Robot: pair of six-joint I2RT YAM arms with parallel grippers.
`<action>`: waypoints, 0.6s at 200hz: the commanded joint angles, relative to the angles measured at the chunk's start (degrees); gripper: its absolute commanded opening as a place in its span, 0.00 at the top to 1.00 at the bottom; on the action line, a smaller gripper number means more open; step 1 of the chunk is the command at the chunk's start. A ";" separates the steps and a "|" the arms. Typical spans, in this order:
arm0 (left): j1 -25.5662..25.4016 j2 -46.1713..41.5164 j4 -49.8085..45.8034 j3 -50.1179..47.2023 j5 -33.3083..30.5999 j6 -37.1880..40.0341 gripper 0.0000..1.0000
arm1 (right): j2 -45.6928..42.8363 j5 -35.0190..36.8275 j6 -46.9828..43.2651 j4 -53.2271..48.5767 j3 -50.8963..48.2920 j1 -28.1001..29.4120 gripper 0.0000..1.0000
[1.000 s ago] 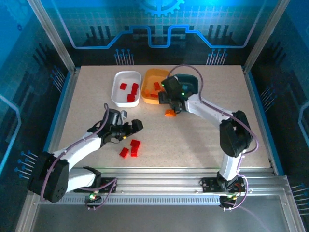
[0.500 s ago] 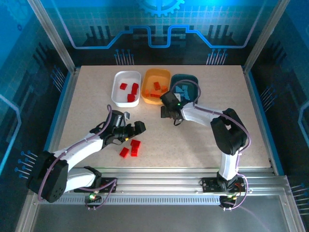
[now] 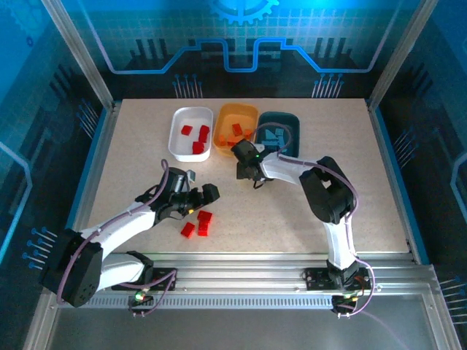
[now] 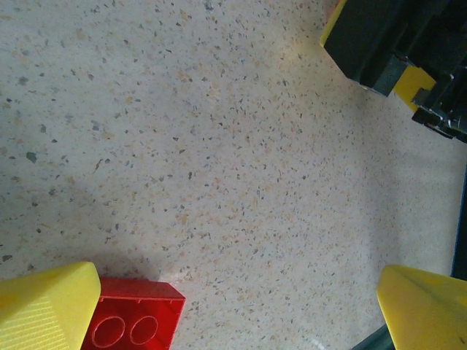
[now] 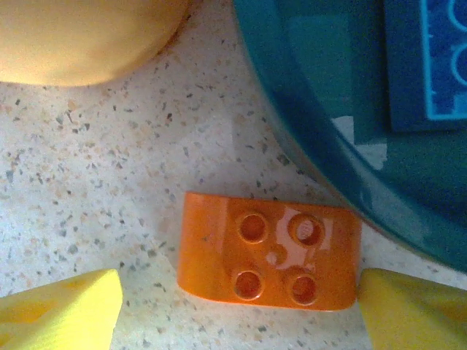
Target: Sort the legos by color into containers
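From the overhead camera, three tubs stand in a row at the far side of the table [image 3: 131, 160]: a white tub [image 3: 177, 138] holding red bricks [image 3: 195, 137], an orange tub [image 3: 220, 140] holding orange pieces [image 3: 237, 131], and a teal tub [image 3: 295, 125] holding blue pieces [image 3: 273, 136]. Three loose red bricks [image 3: 199, 222] lie on the table near the front. The left claw [image 3: 208, 194] sits just beside them, and the right claw [image 3: 246, 173] is low over the table, in front of the orange tub. At the left wrist, the jaws stand wide apart with bare table between them. One red brick [image 4: 135, 324] lies on the table well below the left yellow fingertip [image 4: 47, 306]. At the right wrist, the jaws are apart and clamped on nothing. A four-stud orange brick [image 5: 268, 261] lies flat on the table between the yellow tips [image 5: 62, 310], studs up, just outside the teal tub's wall. A blue brick [image 5: 427, 65] lies inside that tub.
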 commanded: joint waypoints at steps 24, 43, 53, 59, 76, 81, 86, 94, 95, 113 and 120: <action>-0.38 -0.29 -0.88 0.61 -1.16 0.87 0.01 | 4.00 3.57 4.01 -4.13 3.31 0.00 0.18; -0.40 0.05 -0.96 0.62 -1.47 0.99 0.01 | 4.83 4.34 4.00 -4.16 3.76 0.20 0.20; -0.40 0.36 -0.88 0.70 -1.49 1.05 0.01 | 5.34 4.76 3.86 -4.24 4.23 0.21 0.22; -0.40 0.57 -0.81 0.78 -1.54 1.08 0.01 | 5.70 4.81 3.66 -4.22 4.51 0.28 0.22; -0.40 1.27 -0.62 0.97 -1.45 1.13 0.01 | 6.97 5.01 3.43 -4.66 5.69 0.37 0.24; -0.39 1.41 -0.62 1.05 -1.47 1.20 0.01 | 7.26 5.16 3.35 -4.60 5.80 0.39 0.25; -0.35 1.55 -0.67 1.05 -1.57 1.30 0.01 | 7.52 5.36 3.33 -4.59 5.96 0.40 0.25; -0.38 1.77 -0.61 1.14 -1.54 1.42 0.01 | 7.87 5.36 3.17 -4.59 6.20 0.42 0.25; -0.39 1.80 -0.66 1.14 -1.59 1.42 0.01 | 7.86 5.36 3.21 -4.59 6.19 0.40 0.26; -0.40 2.15 -0.77 1.21 -1.79 1.77 0.01 | 7.97 5.36 3.07 -4.13 5.96 0.54 0.27; -0.40 2.25 -0.79 1.23 -1.89 1.93 0.01 | 7.73 5.36 2.86 -3.77 5.73 0.56 0.28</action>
